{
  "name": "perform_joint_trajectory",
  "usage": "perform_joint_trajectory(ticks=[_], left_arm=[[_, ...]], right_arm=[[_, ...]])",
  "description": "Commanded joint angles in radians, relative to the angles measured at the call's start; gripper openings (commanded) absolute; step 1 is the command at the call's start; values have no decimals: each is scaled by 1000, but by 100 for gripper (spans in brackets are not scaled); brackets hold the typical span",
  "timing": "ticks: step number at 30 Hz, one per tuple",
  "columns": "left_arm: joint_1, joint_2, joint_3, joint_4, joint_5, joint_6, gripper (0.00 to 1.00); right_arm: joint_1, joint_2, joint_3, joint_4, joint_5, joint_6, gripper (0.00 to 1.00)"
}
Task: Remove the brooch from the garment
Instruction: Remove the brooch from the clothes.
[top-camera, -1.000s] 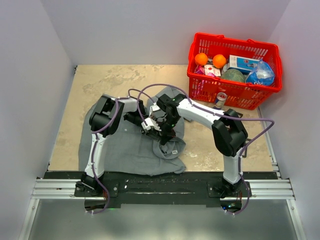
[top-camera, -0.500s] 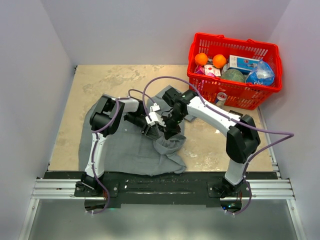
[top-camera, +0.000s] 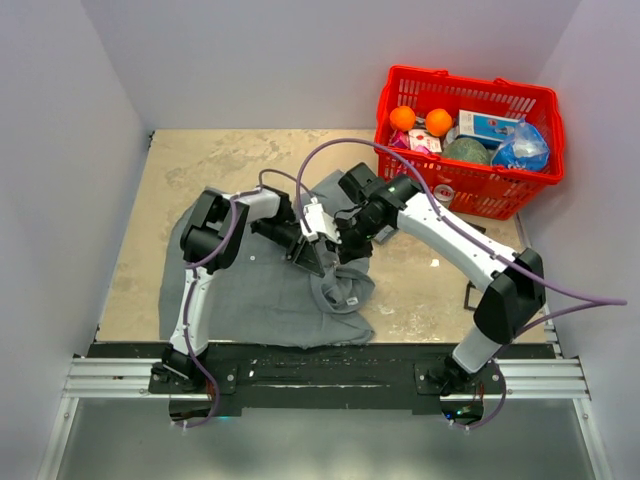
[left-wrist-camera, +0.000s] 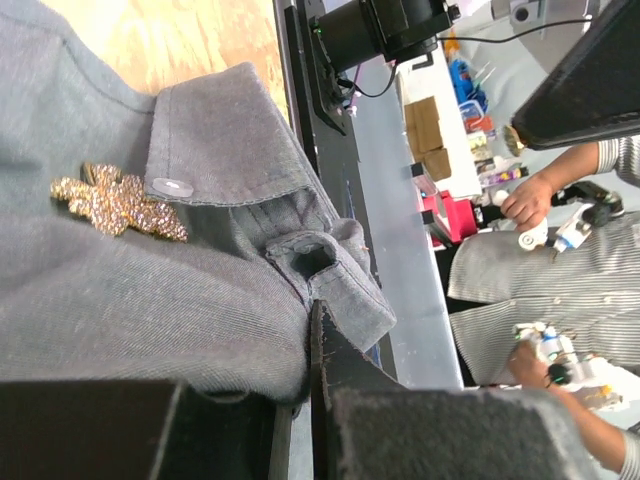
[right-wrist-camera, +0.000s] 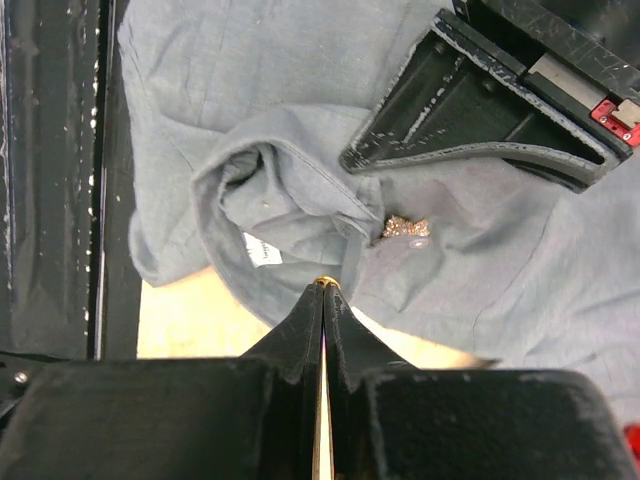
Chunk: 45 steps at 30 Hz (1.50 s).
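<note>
1. Although both arms are at the shirt (top-camera: 255, 295), your brooch (left-wrist-camera: 118, 203) is not off yet: the left wrist view shows the gold, glittery piece lying flat on the grey cloth, just beside a white button (left-wrist-camera: 172, 187) under the collar (left-wrist-camera: 235, 135).
2. Your left end effector (top-camera: 312, 252) is pinched nearly closed on a fold of the shirt near the collar; in its own view the cloth bunches right at its fingers (left-wrist-camera: 340, 380). Count that as the holding step done, as far as the views show.
3. Your right end effector (right-wrist-camera: 324, 287) is fully closed, its tips pressed together. A small gold glint sits at the very tip, but it is too small to say what it is, so do not take it for a grip on anything.
4. From the right wrist view, the brooch (right-wrist-camera: 405, 227) sits apart from those closed tips, close under the left finger (right-wrist-camera: 470, 110). The right tips touch neither it nor the button there.
5. What is left for you, judged from this: bring the right tips to the brooch, grip it, work it free while the left keeps the cloth taut, then carry it clear of the shirt onto the counter (top-camera: 200, 160).
6. The red basket (top-camera: 468, 180) at the far right plays no part.
</note>
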Motion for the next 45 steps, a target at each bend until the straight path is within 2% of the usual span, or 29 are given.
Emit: perform_joint_trajectory(ticks=[1,5,7,8,9,10,11,12,13,15,19,21,24,26,28,31,33,34,36,41,45], left_arm=[[-10,-21,134,-6,25,-29,0],[-26,-39,221,57,-13,-156,0],[-52,-98,211,280,-86,-421,0],[-64,-139,138,422,-149,-571,1],[-85,-261,66,802,-229,-899,22],[-90,-324,-17,986,-387,-1035,34],[-90,-370,-144,1137,-434,-1129,52],[-90,-404,-162,1246,-479,-1215,57],[-92,-402,-130,1234,-558,-1232,59],[-90,-397,-92,1139,-610,-1241,63],[-90,-555,-217,1181,-757,-1205,68],[-92,-651,-256,1156,-792,-1124,70],[-104,-704,-326,1036,-838,-994,71],[-133,-705,-371,978,-845,-940,65],[-164,-699,-421,985,-858,-910,59],[-227,-644,-428,985,-918,-890,42],[-247,-615,-426,980,-956,-869,37],[-248,-607,-423,973,-963,-863,33],[-251,-581,-402,959,-955,-855,33],[-311,-486,-310,990,-940,-863,37],[-357,-383,-71,957,-894,-867,36]], right_arm=[[-46,-67,35,47,37,134,0],[-127,-97,38,84,63,239,0],[-170,-134,23,113,75,273,0],[-181,-146,15,126,83,283,0],[-195,-163,9,138,93,291,0],[-195,-187,-9,152,98,299,0],[-198,-201,-19,158,101,300,0],[-198,-215,-30,163,106,305,0],[-198,-226,-51,172,107,317,0],[-198,-267,-77,183,110,329,0],[-198,-343,-146,199,118,349,0],[-199,-373,-155,207,124,352,0],[-201,-396,-163,230,126,359,0],[-202,-407,-172,258,126,372,0],[-212,-424,-189,294,129,392,0],[-232,-442,-201,319,124,415,0],[-248,-450,-198,318,124,418,0],[-251,-461,-200,316,124,418,0],[-262,-467,-206,322,124,426,0],[-299,-501,-229,341,119,445,0],[-328,-517,-229,325,129,440,0]])
